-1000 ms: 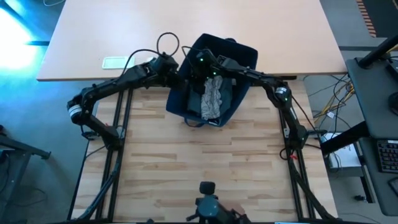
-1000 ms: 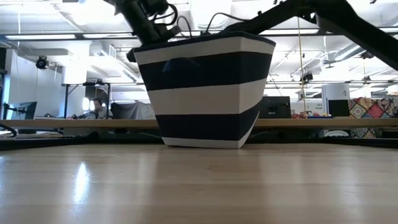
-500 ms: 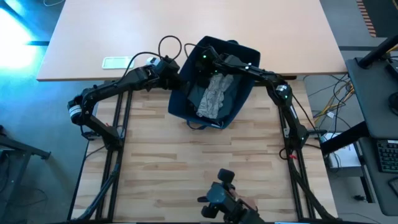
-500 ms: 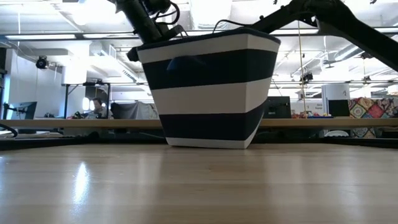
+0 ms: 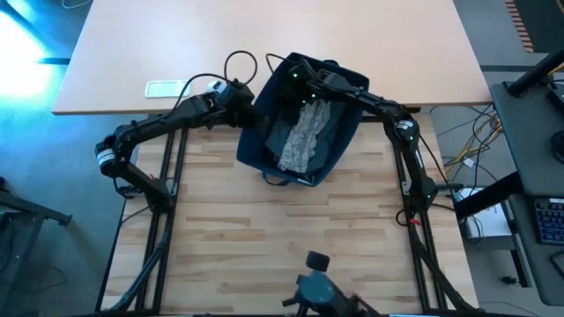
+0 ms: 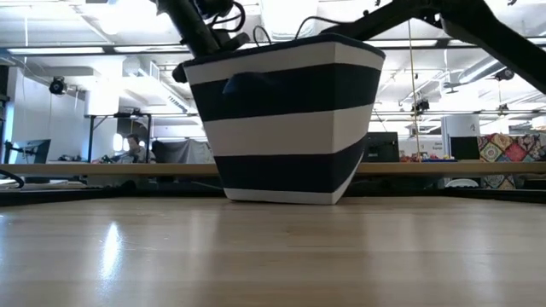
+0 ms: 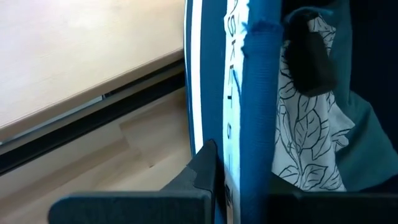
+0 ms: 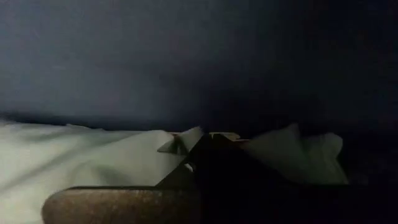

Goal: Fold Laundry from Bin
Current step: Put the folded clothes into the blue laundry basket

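The navy, white-striped bin [image 5: 339,132] [image 6: 286,128] stands by its base at the far middle of the wooden table. Inside it lie the laundry: a grey-white leaf-patterned garment [image 5: 302,141] [image 7: 305,137] on top of a teal-grey one [image 5: 276,136]. My left gripper [image 5: 251,103] [image 7: 242,186] is shut on the bin's left rim. My right gripper [image 5: 304,91] [image 8: 199,152] reaches down into the bin's far part and is shut on the patterned garment. My left gripper pinches the bin's left wall just below its rim [image 7: 255,143], one finger [image 7: 204,171] outside the wall, the other inside and mostly hidden. It comes slanting down from the table's left. The bin's base stays on the table. My right gripper pinches a bunched fold of the patterned garment [image 8: 186,140] at its far upper end, slanting down into the bin from the right. The rest of the garment trails down over the other laundry inside the bin.
A larger pale desk [image 5: 264,44] adjoins the far edge, with a small flat white object [image 5: 163,88] on it. A black cable [image 5: 238,63] loops near the left arm. Bare wooden table [image 5: 291,229] lies in front of the bin.
My right gripper has gone up and toward the far edge inside the bin, rolling a little, and the patterned garment has been drawn out longer below it. The bin has shifted slightly to the right, its right rim rising a bit.
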You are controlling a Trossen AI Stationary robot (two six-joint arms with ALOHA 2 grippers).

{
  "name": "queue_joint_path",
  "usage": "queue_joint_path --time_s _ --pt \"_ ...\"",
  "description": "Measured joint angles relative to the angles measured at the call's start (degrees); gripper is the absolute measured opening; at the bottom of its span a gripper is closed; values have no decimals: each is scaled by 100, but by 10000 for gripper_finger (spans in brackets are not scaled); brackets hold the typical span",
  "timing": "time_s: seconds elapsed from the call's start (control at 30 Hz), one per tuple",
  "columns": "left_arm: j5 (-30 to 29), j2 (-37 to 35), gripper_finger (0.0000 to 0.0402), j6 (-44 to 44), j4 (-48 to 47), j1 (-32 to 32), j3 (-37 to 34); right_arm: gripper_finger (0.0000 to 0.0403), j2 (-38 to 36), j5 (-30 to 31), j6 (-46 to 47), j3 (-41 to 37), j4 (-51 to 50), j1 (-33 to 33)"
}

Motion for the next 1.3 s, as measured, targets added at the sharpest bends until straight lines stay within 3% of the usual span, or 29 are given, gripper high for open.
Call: queue_joint_path --time_s 0.13,0.27,0.4,0.57,0.8,0.97,1.1,1.17,1.3 --pt "-8 -18 0 52 -249 26 85 9 -429 -10 64 1 -399 127" --pt "-43 -26 0 81 -282 30 121 9 -1375 -241 312 -7 -1640 186" --pt "-13 -24 0 44 -253 53 123 9 -1628 -118 452 -391 -2540 322" --pt "16 -30 0 -18 -265 70 123 9 -1610 -151 1054 -1329 -2339 658" --pt "290 -248 0 -255 -837 -204 123 9 -1619 -17 1225 -2592 -2348 1025" --pt "474 -346 0 -370 -1440 -508 120 9 -1960 -16 1345 -2633 -2709 1066" --pt "828 -374 0 -562 -1646 -759 118 9 -2293 -410 1561 -2266 -2962 1196" --pt "817 -354 0 -592 -1623 -852 118 9 -2523 -693 1785 -2179 -2766 1212" --pt "842 -282 0 -703 -1520 -910 118 9 -2621 -536 2122 -2373 -1863 1411"
